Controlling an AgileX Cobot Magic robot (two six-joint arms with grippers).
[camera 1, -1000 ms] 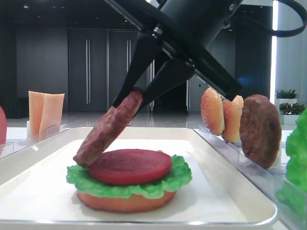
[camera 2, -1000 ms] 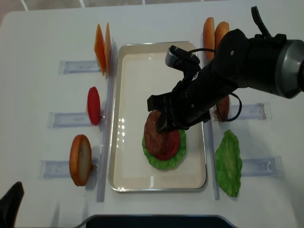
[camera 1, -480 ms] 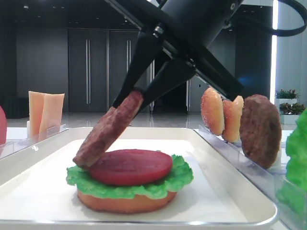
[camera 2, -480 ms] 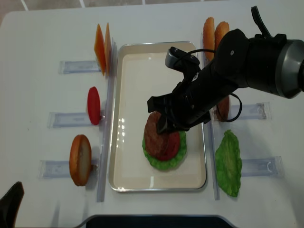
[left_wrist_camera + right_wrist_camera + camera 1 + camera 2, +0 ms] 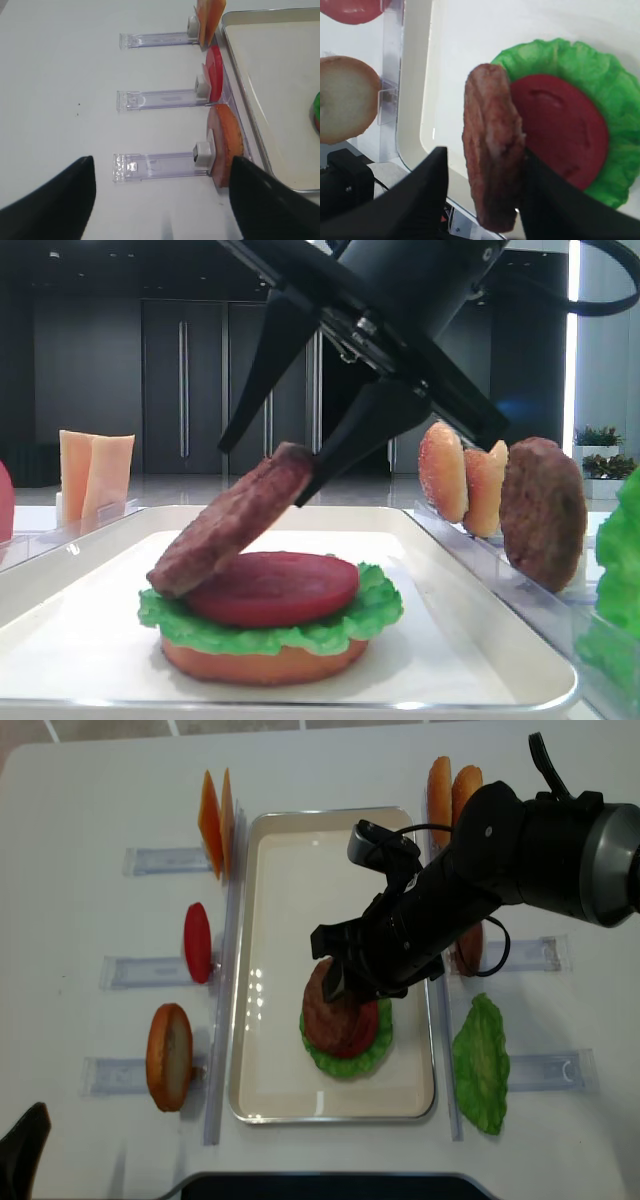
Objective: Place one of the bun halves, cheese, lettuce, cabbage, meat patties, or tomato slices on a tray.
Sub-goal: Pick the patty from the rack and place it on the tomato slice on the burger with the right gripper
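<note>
On the cream tray [image 5: 90,640] lies a stack of bun half [image 5: 260,662], green lettuce [image 5: 372,616] and a red tomato slice [image 5: 275,585]. A brown meat patty [image 5: 230,520] leans tilted with its lower edge on the stack's left side. My right gripper [image 5: 262,475] stands open around the patty's raised edge. In the right wrist view the patty [image 5: 492,145] touches the right finger [image 5: 555,200], and a gap separates it from the other finger. My left gripper [image 5: 162,159] is open and empty above the table, left of the tray.
Clear racks flank the tray [image 5: 270,1060]. On the right stand a second patty [image 5: 543,512], two bun halves [image 5: 442,470] and a lettuce leaf [image 5: 482,1065]. On the left stand cheese slices [image 5: 95,472], a tomato slice [image 5: 197,942] and a bun half [image 5: 168,1056].
My right gripper's jaws have spread apart and let go of the patty. The patty has sunk a little flatter against the tomato slice.
</note>
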